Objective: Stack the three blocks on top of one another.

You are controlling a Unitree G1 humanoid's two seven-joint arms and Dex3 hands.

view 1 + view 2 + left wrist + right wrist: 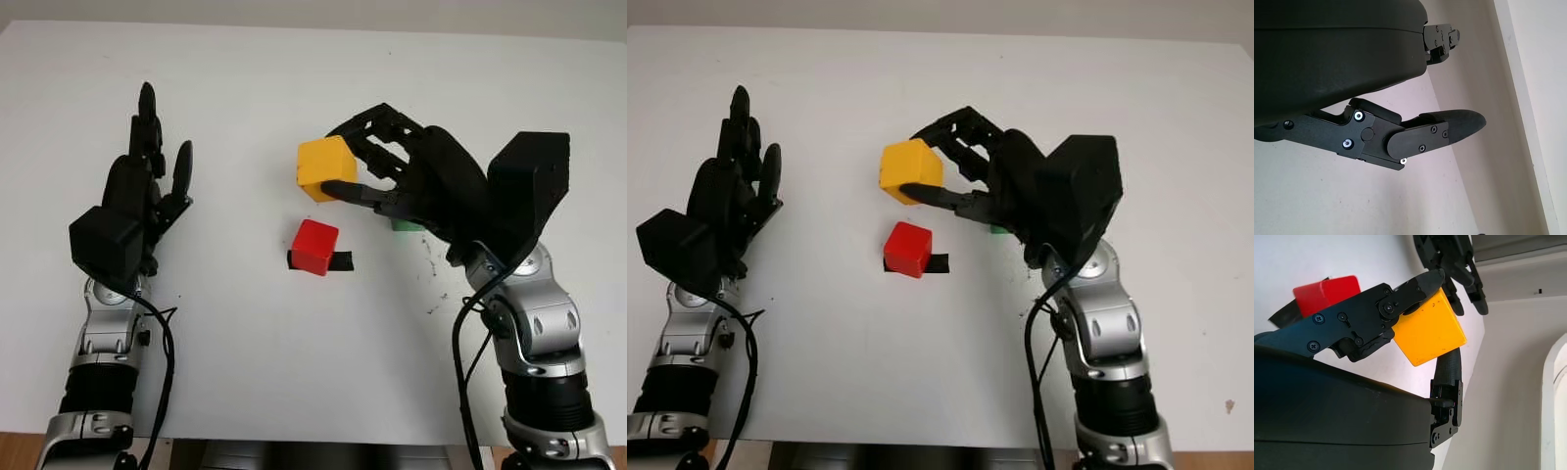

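We had right hand (377,171) clamped on yellow block (325,167), lifted; red block (315,246) just below-left; next: lower squarely onto red; left hand (147,176) open, well apart

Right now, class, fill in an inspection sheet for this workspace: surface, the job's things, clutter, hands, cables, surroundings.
Surface: white table, with small dark specks near the right arm.
Job's things: yellow block held off the table; red block on the table, on a strip of black tape; green block mostly hidden behind the right hand.
Clutter: nothing seen apart from the tape.
Hands: right hand shut on the yellow block, up and beyond the red block; left hand open, over the table's left side, holding nothing.
Cables: black cable along the left forearm; another black cable beside the right forearm.
Surroundings: pale wall beyond the table's far edge.
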